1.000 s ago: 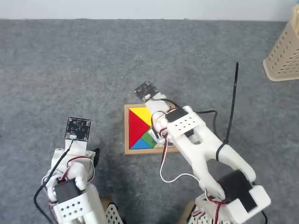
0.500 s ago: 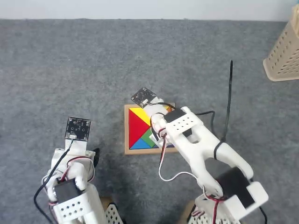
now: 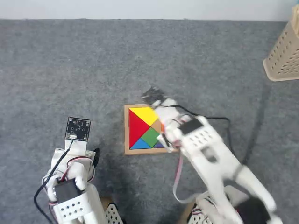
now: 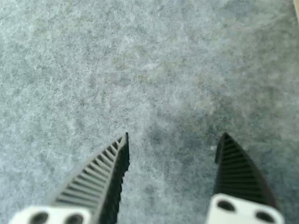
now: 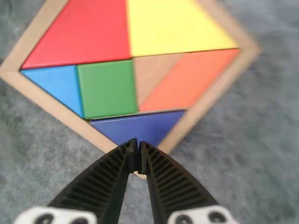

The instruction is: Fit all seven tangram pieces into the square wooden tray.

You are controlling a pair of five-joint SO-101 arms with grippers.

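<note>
The square wooden tray [image 5: 25, 46] holds a red triangle [image 5: 84, 32], a yellow triangle [image 5: 173, 25], a small blue triangle [image 5: 53, 81], a green square [image 5: 107, 88], a plain wooden triangle [image 5: 149, 77], an orange piece [image 5: 187, 79] and a dark blue triangle [image 5: 138, 126]. All lie flat and fill the frame. My right gripper [image 5: 137, 150] is shut with nothing in it, its tips over the tray corner beside the dark blue triangle. In the high view the right arm [image 3: 201, 140] covers the right side of the tray [image 3: 126, 130]. My left gripper [image 4: 173, 140] is open above bare carpet.
Grey carpet covers the whole table. The left arm [image 3: 74, 177] stands at the near left, well apart from the tray. A beige slotted container [image 3: 285, 51] stands at the far right edge. A thin black cable lies to the right of the tray.
The right arm has swung and pulled back towards its base, uncovering more of the green square and the tray's middle. The left arm has kept still.
</note>
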